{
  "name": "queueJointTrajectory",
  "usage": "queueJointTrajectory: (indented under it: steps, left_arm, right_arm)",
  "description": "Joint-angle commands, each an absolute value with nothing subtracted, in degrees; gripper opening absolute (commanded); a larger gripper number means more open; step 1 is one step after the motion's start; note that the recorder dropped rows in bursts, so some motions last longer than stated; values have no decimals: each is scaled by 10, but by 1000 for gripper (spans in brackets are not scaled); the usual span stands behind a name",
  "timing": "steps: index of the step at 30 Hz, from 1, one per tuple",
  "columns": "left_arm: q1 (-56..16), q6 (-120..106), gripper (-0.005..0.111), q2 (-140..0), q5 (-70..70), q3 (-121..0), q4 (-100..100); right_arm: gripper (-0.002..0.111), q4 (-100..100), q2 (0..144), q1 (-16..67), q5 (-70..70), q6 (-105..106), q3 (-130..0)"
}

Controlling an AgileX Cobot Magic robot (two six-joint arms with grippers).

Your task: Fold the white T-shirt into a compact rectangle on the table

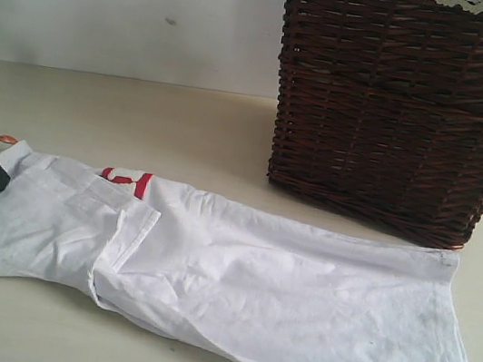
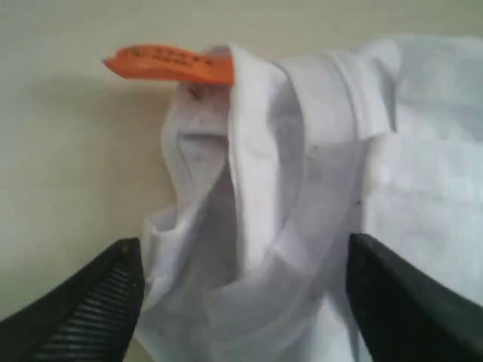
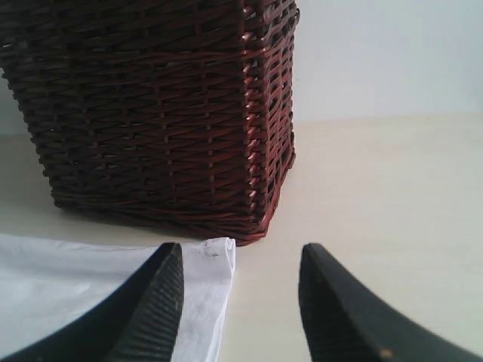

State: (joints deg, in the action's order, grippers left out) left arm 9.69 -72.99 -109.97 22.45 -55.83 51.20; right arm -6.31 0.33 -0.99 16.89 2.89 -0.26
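The left end effector (image 2: 243, 255) and right end effector (image 3: 240, 255) — both matte black — have wedge-shaped fingers (image 3: 151, 309) (ribbed inner faces).

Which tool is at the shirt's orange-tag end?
The left tool, open around the bunched collar beside the orange tag; the right tool faces the wicker basket.

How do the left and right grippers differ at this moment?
The left gripper straddles the bunched collar of the T-shirt beside the orange tag; the right gripper has mostly bare table between its fingers, by the shirt's hem corner. The left faces cloth; the right faces the basket. Both are open, gripping nothing.
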Motion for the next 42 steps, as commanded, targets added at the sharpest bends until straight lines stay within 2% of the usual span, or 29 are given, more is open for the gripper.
queueJointTrajectory:
  steps: [1, 3, 4, 5, 6, 7, 12, 18, 24, 30, 32, 38, 40, 42]
  left_arm:
    - [95, -713, 71, -1124, 260, -562, 481]
    - [95, -713, 62, -1124, 249, -562, 481]
    - [96, -713, 48, -1124, 245, -562, 478]
    - [96, -713, 28, -1124, 245, -562, 468]
    - [96, -713, 18, -1124, 246, -562, 461]
    - [96, -713, 0, -1121, 253, -562, 448]
    - [107, -714, 0, -1091, 255, -526, 439]
    - [170, -714, 0, -1019, 276, -506, 443]
    - [172, -717, 0, -1018, 356, -506, 439]
    - [172, -721, 1, -1018, 357, -506, 437]
    - [172, -740, 8, -1018, 358, -506, 435]
    - [172, -748, 49, -1018, 358, -506, 435]
    - [172, -748, 54, -1018, 358, -506, 435]
    - [172, -748, 54, -1019, 358, -506, 438]
  right_arm:
    - [47, -61, 0, -13, 162, 29, 0]
    - [47, -61, 0, -13, 162, 29, 0]
    - [47, -61, 0, -13, 162, 29, 0]
    - [47, -61, 0, -13, 162, 29, 0]
    - [47, -61, 0, -13, 162, 29, 0]
    - [47, -61, 0, -13, 162, 29, 0]
    - [47, -61, 0, -13, 162, 29, 0]
    - [47, -61, 0, -13, 162, 29, 0]
    - [47, -61, 0, -13, 162, 29, 0]
    - [47, -61, 0, -13, 162, 29, 0]
    - [47, -61, 0, -13, 162, 29, 0]
    - [47, -61, 0, -13, 162, 29, 0]
    - [47, -61, 0, -13, 162, 29, 0]
    - [47, -61, 0, -13, 162, 29, 0]
